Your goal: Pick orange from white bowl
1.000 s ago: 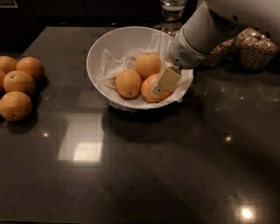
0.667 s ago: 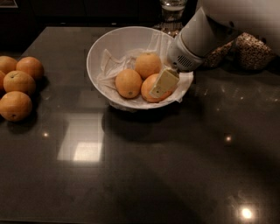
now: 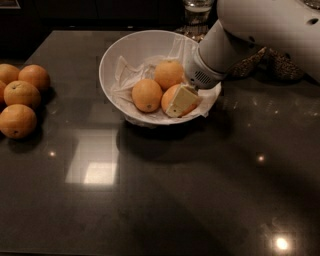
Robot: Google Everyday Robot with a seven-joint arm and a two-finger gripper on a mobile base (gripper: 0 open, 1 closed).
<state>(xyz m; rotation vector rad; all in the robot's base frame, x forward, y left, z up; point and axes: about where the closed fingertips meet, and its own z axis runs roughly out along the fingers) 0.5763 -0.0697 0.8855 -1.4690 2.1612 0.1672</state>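
The white bowl [image 3: 115,60], lined with crumpled white paper, stands at the back middle of the dark table. It holds three oranges. My gripper [image 3: 179,101] reaches down into the bowl's right side from the upper right and sits against the right-hand orange [image 3: 169,98], covering its right half. A second orange [image 3: 147,95] with a small dark dot lies just to its left. A third orange [image 3: 168,73] lies behind them.
Several loose oranges [image 3: 20,95] lie at the table's left edge. Glass jars of grain [image 3: 280,65] stand behind my arm at the back right, and a clear glass [image 3: 197,10] stands behind the bowl. The dark tabletop [image 3: 165,190] stretches in front.
My gripper has shifted slightly left and down onto the right-hand orange. The oranges and the bowl have stayed in place.
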